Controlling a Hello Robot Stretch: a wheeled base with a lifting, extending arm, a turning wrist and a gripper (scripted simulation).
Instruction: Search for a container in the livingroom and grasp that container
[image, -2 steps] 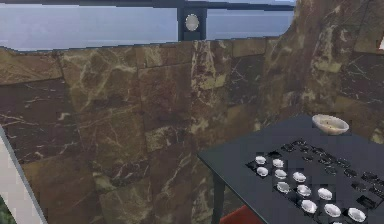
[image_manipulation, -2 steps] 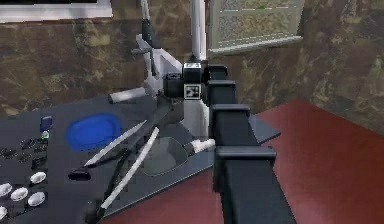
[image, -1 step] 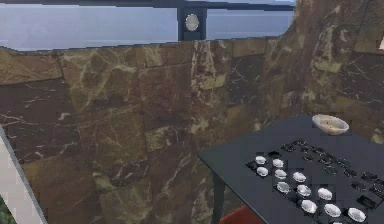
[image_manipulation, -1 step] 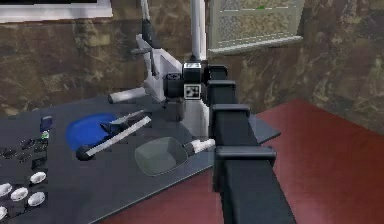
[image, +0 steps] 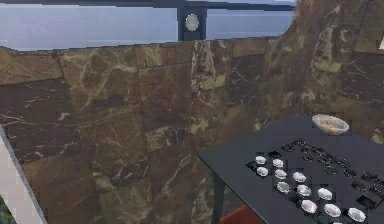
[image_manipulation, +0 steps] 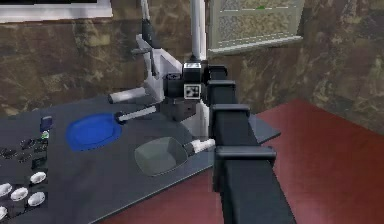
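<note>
**A:** What's nearest on the dark table (image: 235, 160)?

**B:** White and black game pieces (image: 300, 190). Beyond them, near the table's far edge at the forward view's right, is a pale bowl (image: 330, 124). It stands upright with its mouth up, and it's round, so it has no long axis.

**A:** And the gripper (image_manipulation: 120, 106)?

**B:** Its fingers point toward the arm side view's left, by a blue disc (image_manipulation: 93, 131) on the tabletop. I can't tell whether it holds anything.

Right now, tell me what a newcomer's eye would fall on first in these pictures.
The bright blue disc on the dark table stands out most, at the arm side view's left, with the tool just up and right of it in the picture; I cannot tell whether it holds anything. In the forward view, a pale bowl and round white pieces sit on the table at lower right, before a brown marble wall.
</note>
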